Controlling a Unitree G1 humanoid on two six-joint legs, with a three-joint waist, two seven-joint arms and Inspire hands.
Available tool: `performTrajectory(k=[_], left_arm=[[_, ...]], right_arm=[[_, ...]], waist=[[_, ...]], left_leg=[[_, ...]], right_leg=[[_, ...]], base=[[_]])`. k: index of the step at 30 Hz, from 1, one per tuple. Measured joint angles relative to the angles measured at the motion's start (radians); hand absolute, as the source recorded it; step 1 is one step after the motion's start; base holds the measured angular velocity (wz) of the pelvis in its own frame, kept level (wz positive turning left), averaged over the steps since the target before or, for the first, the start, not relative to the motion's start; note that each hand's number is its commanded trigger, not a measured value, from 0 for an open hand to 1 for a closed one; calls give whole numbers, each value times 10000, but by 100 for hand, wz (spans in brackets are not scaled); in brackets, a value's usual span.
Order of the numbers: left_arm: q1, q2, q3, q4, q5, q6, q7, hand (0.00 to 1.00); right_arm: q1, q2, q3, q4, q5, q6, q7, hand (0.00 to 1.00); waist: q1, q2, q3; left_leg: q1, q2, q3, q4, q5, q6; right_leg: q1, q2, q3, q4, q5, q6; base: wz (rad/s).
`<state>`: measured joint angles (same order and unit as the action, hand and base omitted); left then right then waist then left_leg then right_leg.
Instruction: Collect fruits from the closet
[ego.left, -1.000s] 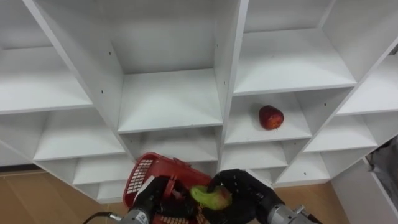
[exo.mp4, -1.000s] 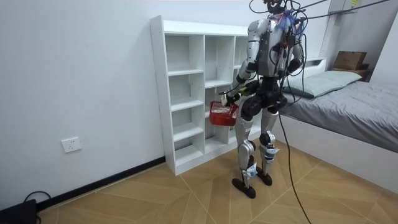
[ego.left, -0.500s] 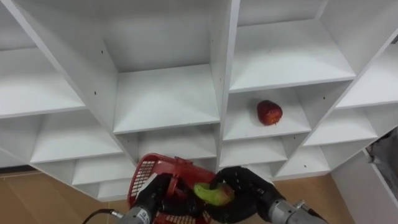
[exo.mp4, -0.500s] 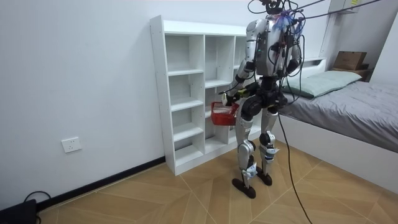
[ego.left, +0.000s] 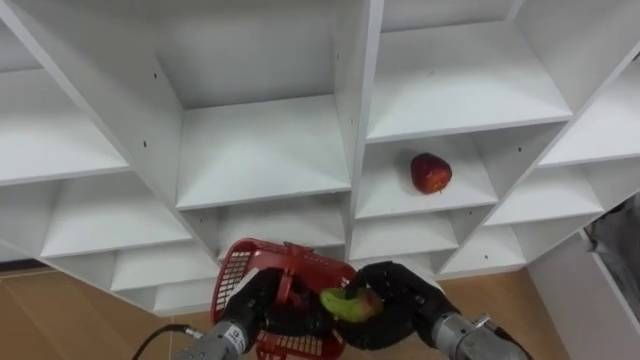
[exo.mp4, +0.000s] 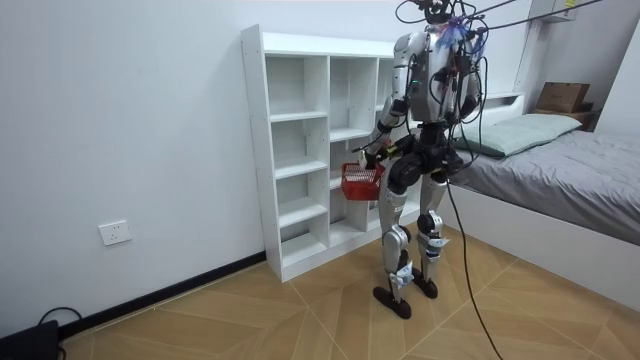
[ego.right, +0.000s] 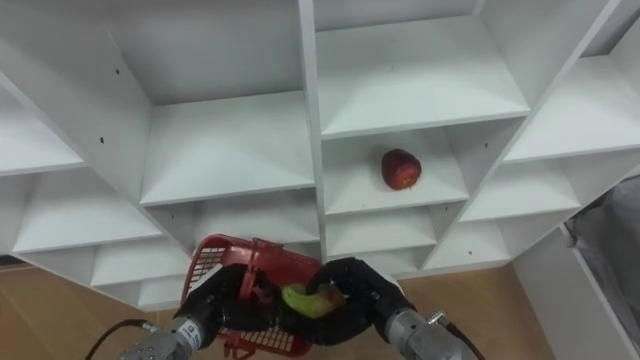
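The robot stands close in front of the white closet (ego.left: 262, 150). Its right hand (ego.left: 398, 308) is curled tight round a green fruit (ego.left: 343, 304). The fruit sits just to the left of that hand's palm, over the open top of the red basket (ego.left: 236, 270). The left hand (ego.left: 256, 310) is wrapped round the handle of the basket. It holds the basket up right beside the right hand, so the two hands nearly touch.

A red apple (ego.left: 431, 172) waits on a shelf (ego.left: 400, 205). It is up above the right hand and a little to its right, well apart from it.

The step now looks like putting the green fruit into the basket. To do it well, the right hand should go down low into the basket before its fingers let go. Then the fruit only falls a short way and will not bounce out. The fruit should be over the middle of the basket, not over the edge. The left hand should keep the basket flat and steady under it. The right hand should open slowly and then lift straight up, so it does not catch on the red edge and tip the basket. The red apple looks like the next one to fetch.
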<state>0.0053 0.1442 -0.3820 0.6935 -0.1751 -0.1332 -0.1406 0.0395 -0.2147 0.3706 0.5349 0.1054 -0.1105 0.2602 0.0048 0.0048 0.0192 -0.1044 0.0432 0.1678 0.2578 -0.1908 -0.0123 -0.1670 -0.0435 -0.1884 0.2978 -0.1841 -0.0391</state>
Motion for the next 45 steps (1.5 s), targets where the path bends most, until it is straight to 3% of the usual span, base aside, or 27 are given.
performTrajectory(k=[10,25,26,27,28,29,39,45], left_arm=[[-203,-119,-559,-46,-137,2,-10,100],[-192,-55,-737,-34,-93,36,-74,100],[-190,-44,-736,-34,-91,46,-91,100],[-191,-33,-736,-34,-91,48,-95,100],[-192,-21,-736,-34,-93,49,-113,100],[-194,-35,-733,-33,-93,49,-133,100],[-203,-168,-720,76,-101,50,-216,100],[-249,-455,-724,136,-110,88,-287,100]], right_arm=[[-385,241,49,947,267,-22,-727,100],[-414,544,194,1431,213,-61,-1074,100],[-439,572,198,1467,202,-61,-1075,82],[-481,590,202,1524,198,-61,-1075,55],[-587,623,208,1658,198,-58,-1075,5],[-693,638,222,1791,197,-57,-1071,0],[-1044,659,295,2150,46,-40,-1402,0],[-1056,846,436,2207,45,-37,-1408,0]], waist=[[-4,41,-12],[-14,204,6],[-8,211,8],[-10,211,7],[-15,211,7],[-11,211,7],[8,229,22],[11,267,48]], left_leg=[[-9,7,9,-1,0,0],[95,16,35,-27,1,1],[76,16,35,-25,1,1],[66,16,35,-21,1,1],[59,16,34,-20,2,1],[62,10,33,-21,2,2],[47,-4,-23,-13,3,3],[9,-5,-24,-12,3,4]], right_leg=[[7,8,-28,-22,8,-7],[133,8,0,-2,8,-8],[120,6,-2,13,7,-9],[107,5,-1,20,7,-9],[95,6,3,29,7,-9],[81,6,26,56,4,-11],[52,4,77,103,-10,-7],[21,3,71,101,-10,-7]], base=[[0],[0],[0],[0],[0],[0],[0],[0]])
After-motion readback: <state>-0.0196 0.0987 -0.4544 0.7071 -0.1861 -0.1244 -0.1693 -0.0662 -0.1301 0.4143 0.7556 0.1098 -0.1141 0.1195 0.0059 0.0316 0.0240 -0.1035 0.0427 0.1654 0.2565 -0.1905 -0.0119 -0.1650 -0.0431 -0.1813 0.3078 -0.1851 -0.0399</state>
